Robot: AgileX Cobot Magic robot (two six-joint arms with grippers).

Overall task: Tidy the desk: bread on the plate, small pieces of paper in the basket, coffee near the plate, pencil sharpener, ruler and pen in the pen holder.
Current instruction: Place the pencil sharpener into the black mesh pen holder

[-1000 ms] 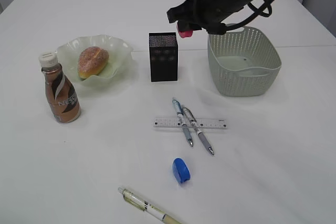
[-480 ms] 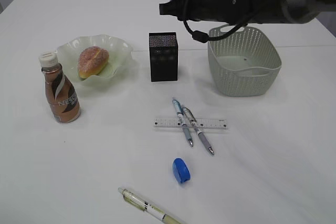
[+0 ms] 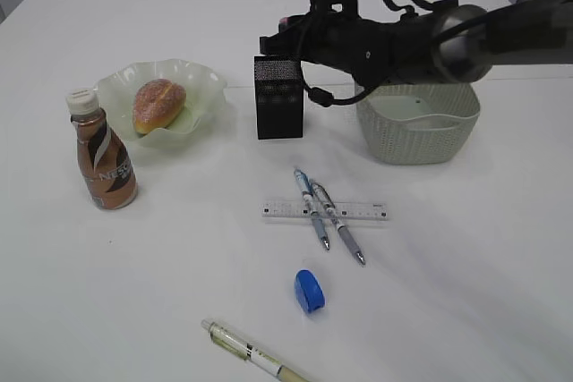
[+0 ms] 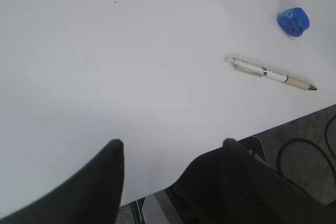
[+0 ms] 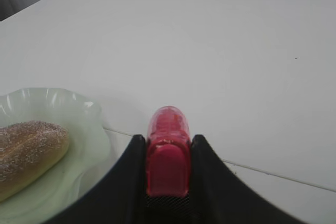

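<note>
Red sharpener point(image 5: 167, 150) clamped in right tool point(image 5: 168, 153)

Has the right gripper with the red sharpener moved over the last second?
Yes. The right gripper holding the red sharpener has shifted left, from near the basket rim to above the black pen holder.

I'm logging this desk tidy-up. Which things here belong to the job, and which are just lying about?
Job:
red sharpener in right gripper
pen holder
blue sharpener
ruler
pens
white pen
bread
plate
coffee
basket

Lying about:
nothing
</note>
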